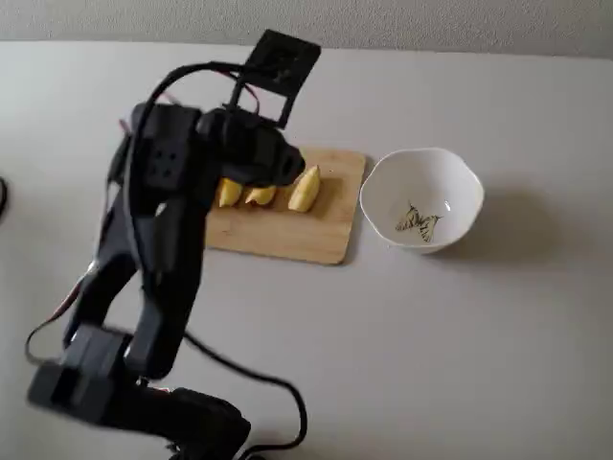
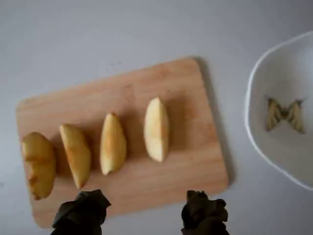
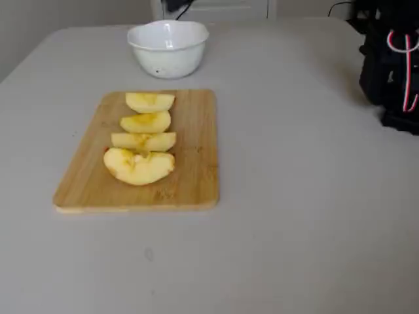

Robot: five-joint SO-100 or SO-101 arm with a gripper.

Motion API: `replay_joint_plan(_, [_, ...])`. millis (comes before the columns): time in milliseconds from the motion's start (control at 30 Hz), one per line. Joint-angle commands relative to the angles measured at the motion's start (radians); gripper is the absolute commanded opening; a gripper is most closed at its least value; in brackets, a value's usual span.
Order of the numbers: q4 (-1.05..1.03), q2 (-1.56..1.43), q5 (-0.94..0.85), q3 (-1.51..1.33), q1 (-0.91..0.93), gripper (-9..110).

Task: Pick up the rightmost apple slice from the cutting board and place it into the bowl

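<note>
Hand (image 2: 144, 213) agape above plump pale-yellow apple slice (image 2: 157, 129)

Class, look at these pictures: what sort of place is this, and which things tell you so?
Probably a home tabletop set up for robot practice: a wooden cutting board with apple slices, a white bowl, and a small robot arm on a plain grey table.

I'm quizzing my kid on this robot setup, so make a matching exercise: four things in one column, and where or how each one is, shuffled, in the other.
Things:
1. rightmost apple slice
2. bowl
3. cutting board
4. gripper

States:
A. empty, beside the board
B. open, hovering above the board's edge
C. on the board, nearest the bowl
D. carrying four slices

Pairs: 1-C, 2-A, 3-D, 4-B
</note>
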State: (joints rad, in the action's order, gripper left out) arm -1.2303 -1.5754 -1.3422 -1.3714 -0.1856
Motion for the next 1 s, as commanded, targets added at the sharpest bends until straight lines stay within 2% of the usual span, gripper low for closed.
replay_joint_plan(0, [-0.014,0.225,-0.032,0.275,0.017,25])
replay_joint_plan(133, [-0.083,0.430,-0.037,0.476,0.023,27])
replay_joint_plan(400, [-0.075,0.612,-0.037,0.574,0.026,26])
replay_joint_plan(700, [-0.081,0.664,-0.034,0.575,0.020,21])
replay_joint_plan(967, [-0.081,0.704,-0.023,0.575,0.018,10])
